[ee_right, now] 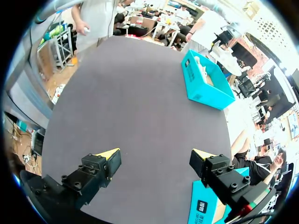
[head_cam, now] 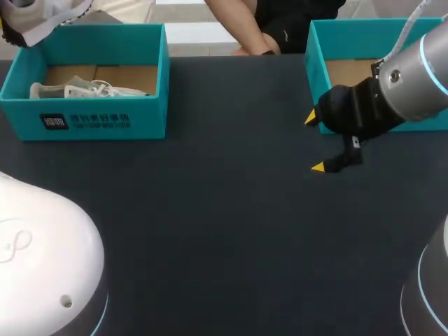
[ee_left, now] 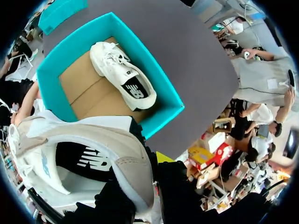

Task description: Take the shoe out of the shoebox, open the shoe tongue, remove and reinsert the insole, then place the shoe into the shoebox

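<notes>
Below both arms, counter [head_cam: 210, 224] [ee_left: 201, 70] [ee_right: 131, 93]: dark, matte, with two teal boxes along the far edge, well apart.
Right arm [head_cam: 413, 84]: entering from the right side, grey with a black wrist, over the front-left corner of right box.
Left arm [head_cam: 42, 259]: white rounded housing at the near left; wrist outside the head view.
Left box [head_cam: 105, 119] [ee_left: 163, 121] [ee_right: 205, 88]: far left of counter, open-topped, cardboard floor, print on the front wall; far ahead of right pincer in the right wrist view.
Right box [head_cam: 357, 38] [ee_right: 203, 205]: far right of counter, open-topped, cardboard floor, partly hidden behind right arm; one corner just beside a finger of right pincer.
Held shoe [ee_left: 93, 154] [head_cam: 49, 17]: white and grey with a black logo patch, raised in the air over a corner of left box, opening turned toward the wrist camera; only a scrap of it at the far-left corner of the head view.
Boxed shoe [ee_left: 124, 74] [head_cam: 84, 89]: white, standing upright on the cardboard floor of left box, close along one long wall.
Left pincer [ee_left: 142, 186]: clenched on held shoe at the heel collar; fingers mostly hidden by it, one yellow tip [ee_left: 162, 156] peeking beside the heel.
Right pincer [head_cam: 314, 142] [ee_right: 155, 156]: released, fingers wide apart, nothing between them, above bare counter just in front of right box.
Person's hand [head_cam: 255, 45]: at the far edge between the boxes; contact with counter unclear.
</notes>
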Controlling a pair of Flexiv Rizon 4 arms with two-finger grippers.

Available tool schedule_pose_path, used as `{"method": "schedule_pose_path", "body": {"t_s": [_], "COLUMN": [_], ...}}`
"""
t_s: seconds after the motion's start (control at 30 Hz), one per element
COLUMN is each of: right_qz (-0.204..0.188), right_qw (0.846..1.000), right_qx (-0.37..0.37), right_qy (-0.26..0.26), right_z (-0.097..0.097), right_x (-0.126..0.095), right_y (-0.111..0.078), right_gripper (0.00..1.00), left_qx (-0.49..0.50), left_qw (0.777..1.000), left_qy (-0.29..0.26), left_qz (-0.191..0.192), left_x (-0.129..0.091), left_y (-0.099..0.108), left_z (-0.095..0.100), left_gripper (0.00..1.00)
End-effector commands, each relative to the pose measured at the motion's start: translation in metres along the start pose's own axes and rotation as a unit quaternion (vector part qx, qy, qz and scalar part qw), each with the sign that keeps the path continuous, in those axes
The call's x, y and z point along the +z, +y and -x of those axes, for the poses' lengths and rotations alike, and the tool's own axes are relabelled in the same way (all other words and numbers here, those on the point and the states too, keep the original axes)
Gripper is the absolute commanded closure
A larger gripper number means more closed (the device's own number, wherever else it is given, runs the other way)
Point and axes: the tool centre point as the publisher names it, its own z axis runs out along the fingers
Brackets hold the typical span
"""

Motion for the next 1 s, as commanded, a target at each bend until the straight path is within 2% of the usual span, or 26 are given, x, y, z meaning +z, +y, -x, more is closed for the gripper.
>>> {"method": "schedule_pose_path", "body": {"t_s": [0.03, 0.7, 0.8, 0.83, 0.9, 1.0], "right_qz": [-0.001, -0.001, -0.001, -0.001, -0.001, -0.001], "right_qw": [1.0, 1.0, 1.0, 1.0, 1.0, 1.0], "right_qx": [0.0, 0.0, 0.0, 0.0, 0.0, 0.0], "right_qy": [-0.001, -0.001, -0.001, -0.001, -0.001, -0.001], "right_z": [-0.001, -0.001, -0.001, -0.001, -0.001, -0.001], "right_x": [0.001, 0.001, 0.001, 0.001, 0.001, 0.001], "right_y": [0.0, 0.0, 0.0, 0.0, 0.0, 0.0], "right_gripper": [0.0, 0.0, 0.0, 0.0, 0.0, 0.0], "left_qx": [0.207, 0.207, 0.269, 0.28, 0.342, 0.364], "left_qw": [0.976, 0.976, 0.96, 0.956, 0.935, 0.926], "left_qy": [-0.012, -0.012, -0.029, -0.018, -0.037, -0.033], "left_qz": [0.071, 0.071, 0.075, 0.089, 0.084, 0.099], "left_x": [-0.002, -0.002, -0.002, -0.002, -0.002, 0.001], "left_y": [-0.006, -0.006, -0.003, -0.001, 0.001, 0.008], "left_z": [-0.008, -0.008, -0.005, -0.004, -0.004, 0.0], "left_gripper": [1.0, 1.0, 1.0, 1.0, 1.0, 1.0]}}
